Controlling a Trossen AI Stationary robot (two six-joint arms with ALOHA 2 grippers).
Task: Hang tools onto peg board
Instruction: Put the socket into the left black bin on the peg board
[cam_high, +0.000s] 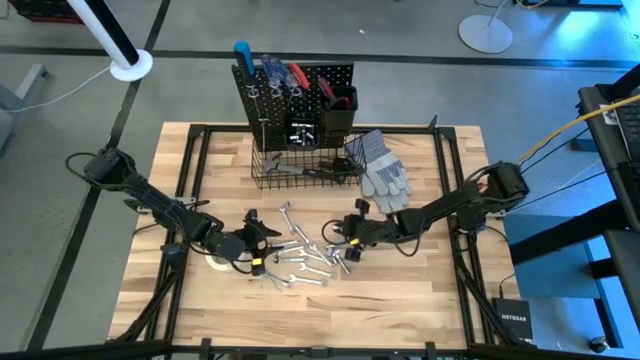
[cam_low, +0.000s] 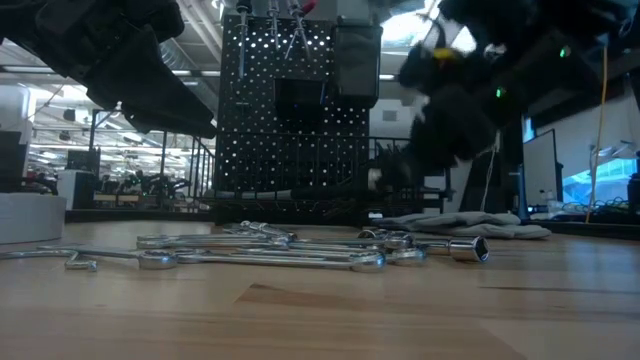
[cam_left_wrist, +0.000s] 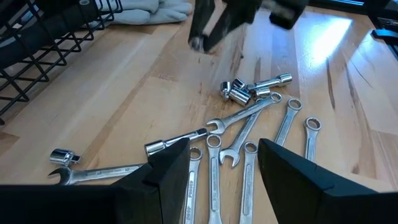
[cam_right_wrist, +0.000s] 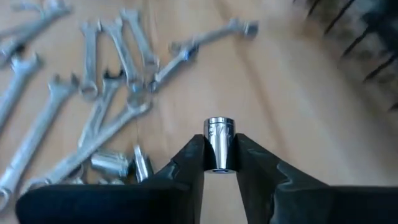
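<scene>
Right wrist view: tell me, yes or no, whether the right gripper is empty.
No: the right gripper is clamped on a small silver socket standing upright between its fingers.

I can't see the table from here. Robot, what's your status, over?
Right gripper shut on a silver socket, lifted above the table. Left gripper open, over the wrench pile. Peg board beyond; nothing blocking.

The table (cam_high: 420, 300) is pale wood, smooth with visible grain. The wrenches (cam_left_wrist: 249, 155) and the socket (cam_right_wrist: 219, 144) are shiny polished metal. The peg board (cam_high: 300, 85) is matt black perforated metal. The gloves (cam_high: 382, 170) look like grey cloth.
</scene>
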